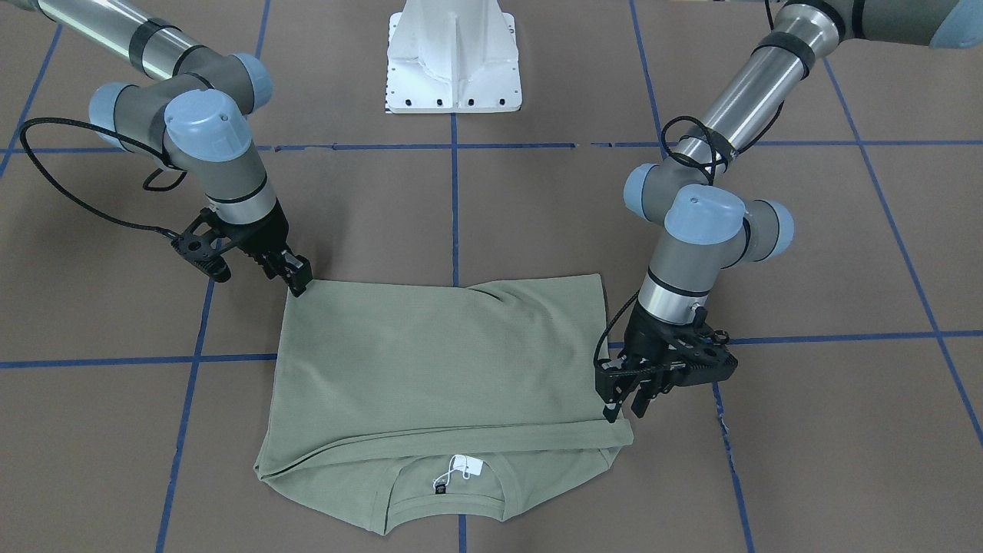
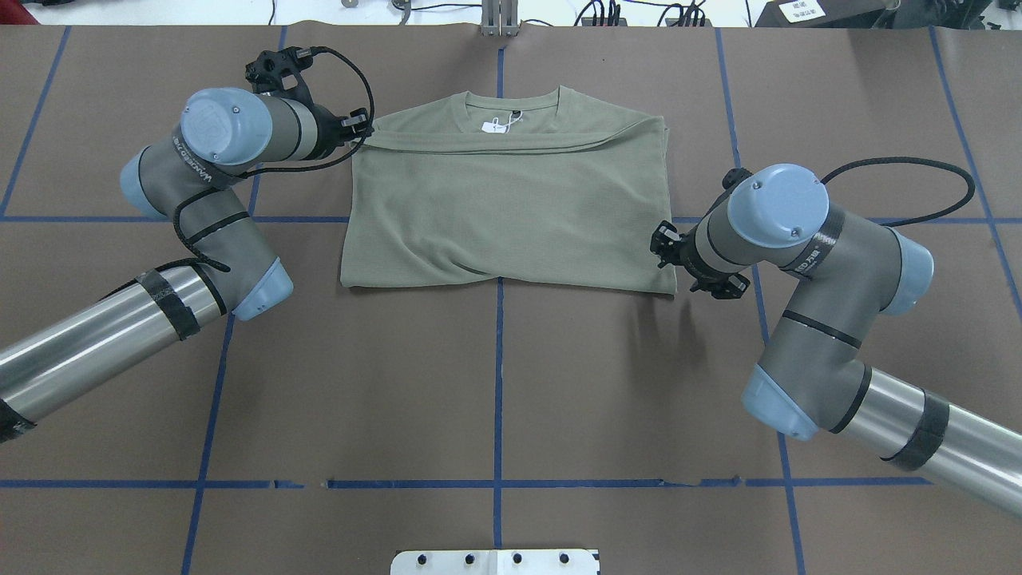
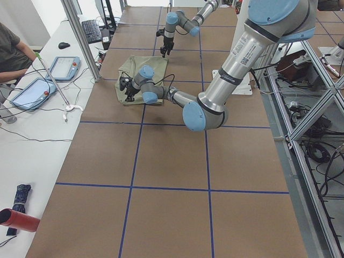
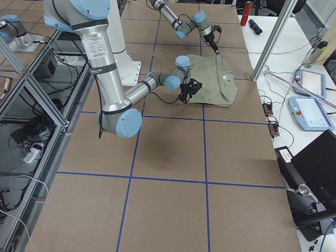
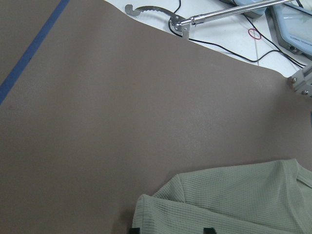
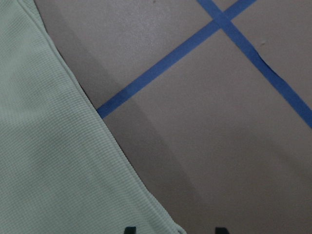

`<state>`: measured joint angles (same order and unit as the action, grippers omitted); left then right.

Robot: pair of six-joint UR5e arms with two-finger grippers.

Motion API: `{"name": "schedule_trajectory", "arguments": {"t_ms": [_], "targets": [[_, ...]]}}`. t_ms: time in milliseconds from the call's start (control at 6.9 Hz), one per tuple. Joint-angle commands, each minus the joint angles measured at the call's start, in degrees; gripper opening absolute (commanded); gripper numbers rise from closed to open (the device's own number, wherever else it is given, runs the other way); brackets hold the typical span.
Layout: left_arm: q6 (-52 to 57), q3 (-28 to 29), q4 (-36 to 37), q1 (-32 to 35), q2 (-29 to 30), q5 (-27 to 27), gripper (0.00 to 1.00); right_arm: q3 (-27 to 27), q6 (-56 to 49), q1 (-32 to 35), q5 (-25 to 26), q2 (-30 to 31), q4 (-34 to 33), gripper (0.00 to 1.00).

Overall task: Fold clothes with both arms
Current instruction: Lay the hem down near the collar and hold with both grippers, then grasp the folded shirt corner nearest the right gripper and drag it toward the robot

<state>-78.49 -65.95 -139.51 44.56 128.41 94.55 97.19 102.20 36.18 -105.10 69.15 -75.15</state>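
The brown table (image 2: 623, 383) is marked into squares with blue tape (image 2: 498, 399). The left arm (image 2: 200, 200) and right arm (image 2: 806, 263) both reach out over the table's far half, on opposite sides of the shirt (image 2: 503, 208).

The shirt lies flat across the centre tape line, towards the table's far edge from the robot. It is folded into a rough rectangle with its collar at the far side. A folded layer crosses it just below the neckline, leaving the collar uncovered. A few soft creases run near the hem on the robot's side.

The white pedestal (image 1: 453, 57) stands at the robot's edge, well apart from the shirt.

The left gripper (image 1: 623, 413) points down at the shirt's far left corner, beside the collar end. In the left wrist view its fingertips (image 5: 135, 229) stand spread, and the corner of the cloth lies between them. The right gripper (image 1: 299, 283) is at the near right corner, by the hem. In the right wrist view its fingertips (image 6: 129, 229) are also apart, with the cloth's edge running between them and bare table under the outer one. Neither pair is closed on the fabric.

A white tag (image 1: 465, 466) on a string sits inside the collar, with a small dark label just beside it.
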Motion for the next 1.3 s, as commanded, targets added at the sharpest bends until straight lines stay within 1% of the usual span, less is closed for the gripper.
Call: {"name": "schedule_trajectory", "arguments": {"t_ms": [0, 145, 290, 435, 580, 1014, 1159], "targets": [[0.0, -0.1, 0.0, 0.0, 0.0, -0.1, 0.54, -0.2, 0.2, -1.1, 0.2, -0.1, 0.0, 0.62], [-0.1, -0.1, 0.1, 0.0, 0.1, -0.1, 0.54, -0.4, 0.0, -1.3, 0.2, -0.1, 0.0, 0.60], [-0.1, -0.4, 0.2, 0.0, 0.0, -0.1, 0.54, -0.5, 0.1, -1.5, 0.7, -0.2, 0.0, 0.49], [-0.1, -0.6, 0.2, 0.0, 0.0, -0.2, 0.54, -0.5, 0.1, -1.5, 0.7, -0.3, 0.0, 0.23], [-0.1, -0.7, 0.4, 0.0, -0.1, -0.2, 0.54, -0.4, 0.0, -1.4, 0.5, -0.3, 0.0, 0.00], [-0.1, -0.8, 0.6, 0.0, -0.3, -0.3, 0.54, 0.5, -0.3, -0.9, 0.2, -0.5, 0.0, 0.00], [-0.1, -1.4, 0.6, 0.1, -0.2, -0.3, 0.54, 3.8, -0.1, -0.8, 0.1, 0.7, -0.3, 0.00]]}}
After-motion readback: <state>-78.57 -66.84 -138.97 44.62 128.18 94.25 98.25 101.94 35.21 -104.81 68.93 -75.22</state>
